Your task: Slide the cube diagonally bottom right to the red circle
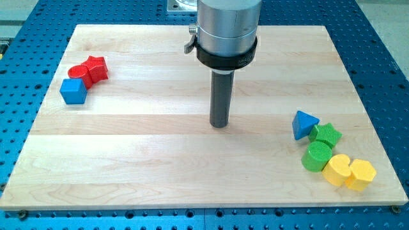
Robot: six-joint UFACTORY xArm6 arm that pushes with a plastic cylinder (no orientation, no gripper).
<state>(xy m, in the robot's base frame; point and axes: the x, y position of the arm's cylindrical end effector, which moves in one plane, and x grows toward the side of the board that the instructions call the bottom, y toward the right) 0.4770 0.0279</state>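
Observation:
A blue cube (73, 91) lies at the view's left on the wooden board (160, 172). A red circle block (79, 72) touches its upper right side, and a red star block (96, 67) sits just right of the circle. My tip (220, 124) rests on the board near its middle, far to the right of these three blocks and touching none of them.
At the view's lower right lies a cluster: a blue triangle (304, 124), a green star (326, 135), a green circle (317, 156), a yellow heart-like block (337, 170) and another yellow block (362, 174). The board sits on a blue perforated table (25, 38).

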